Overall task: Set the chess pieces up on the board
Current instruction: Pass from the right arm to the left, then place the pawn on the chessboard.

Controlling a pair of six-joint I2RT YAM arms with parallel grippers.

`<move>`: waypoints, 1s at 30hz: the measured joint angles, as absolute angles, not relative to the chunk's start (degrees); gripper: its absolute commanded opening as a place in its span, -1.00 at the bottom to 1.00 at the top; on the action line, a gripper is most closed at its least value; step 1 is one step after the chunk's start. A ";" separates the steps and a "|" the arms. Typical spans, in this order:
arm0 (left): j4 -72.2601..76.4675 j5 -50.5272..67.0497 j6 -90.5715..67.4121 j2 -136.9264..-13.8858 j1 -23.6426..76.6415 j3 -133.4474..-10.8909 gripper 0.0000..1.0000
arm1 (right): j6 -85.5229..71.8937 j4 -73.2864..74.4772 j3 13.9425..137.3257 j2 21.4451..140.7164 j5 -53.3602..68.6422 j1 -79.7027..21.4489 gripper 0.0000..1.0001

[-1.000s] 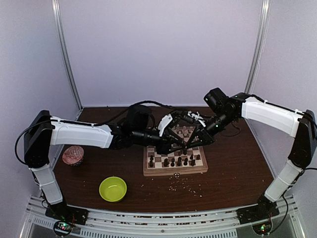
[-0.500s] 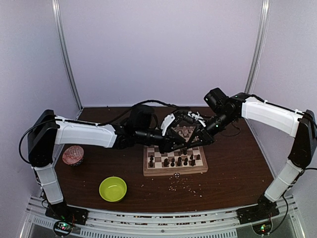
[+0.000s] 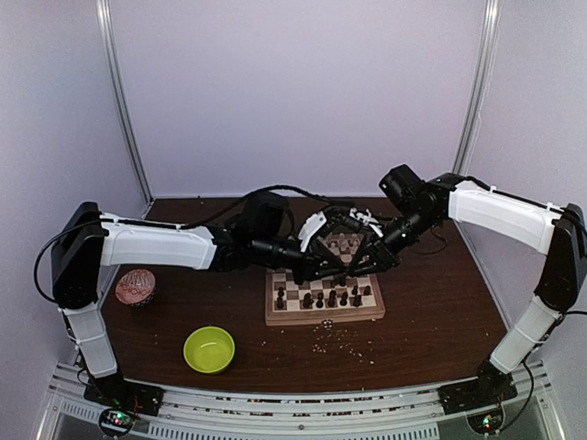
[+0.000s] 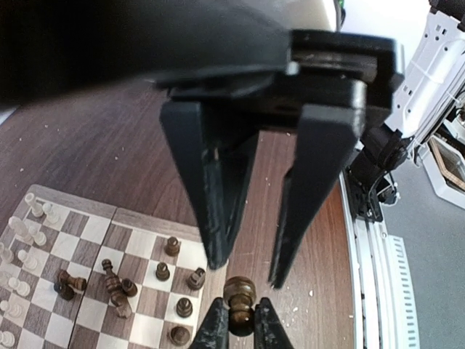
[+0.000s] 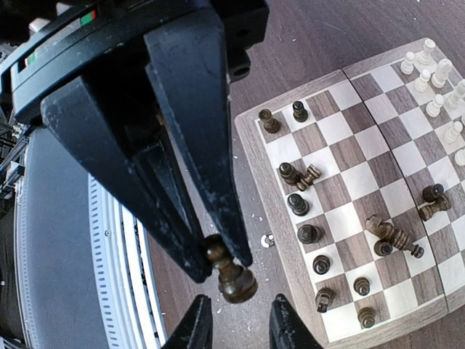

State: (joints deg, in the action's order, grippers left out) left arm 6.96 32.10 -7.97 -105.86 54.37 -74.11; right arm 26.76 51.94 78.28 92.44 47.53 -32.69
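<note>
Dark chess piece (image 4: 240, 298) pinched by the head in left gripper (image 4: 238, 331), aloft by the board (image 3: 324, 317). Right gripper (image 5: 240, 323) spread just beside its base. Green bowl (image 3: 209, 349) on counter, 8 o'clock from board.

The top camera sat high up behind the 2 arms and looked down and forward at the whole table (image 3: 440, 312), from its near edge to the back wall. It was far away, so the board (image 3: 324, 291) looked small near the middle.

The left wrist camera looked down past its own fingers (image 4: 218, 182) from very close. It saw one corner of the board and the table's edge.

The right wrist camera also looked down past its own fingers (image 5: 200, 131), very close, at one end of the board.

All 3 views shared the board. Both wrist views shared 1 dark piece (image 4: 240, 305) held up between them.
</note>
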 measured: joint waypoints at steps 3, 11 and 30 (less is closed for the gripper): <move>2.31 31.51 -5.43 -104.75 54.08 -74.74 -0.75 | 28.27 52.27 76.58 90.50 47.66 -32.14 -0.33; -14.74 24.27 3.57 -100.36 51.09 -76.97 -0.74 | 30.30 51.90 70.70 85.47 47.29 -28.16 -0.31; -38.06 9.98 14.59 -112.53 49.50 -88.55 -0.69 | 29.56 47.97 66.59 85.45 44.49 -27.44 -0.31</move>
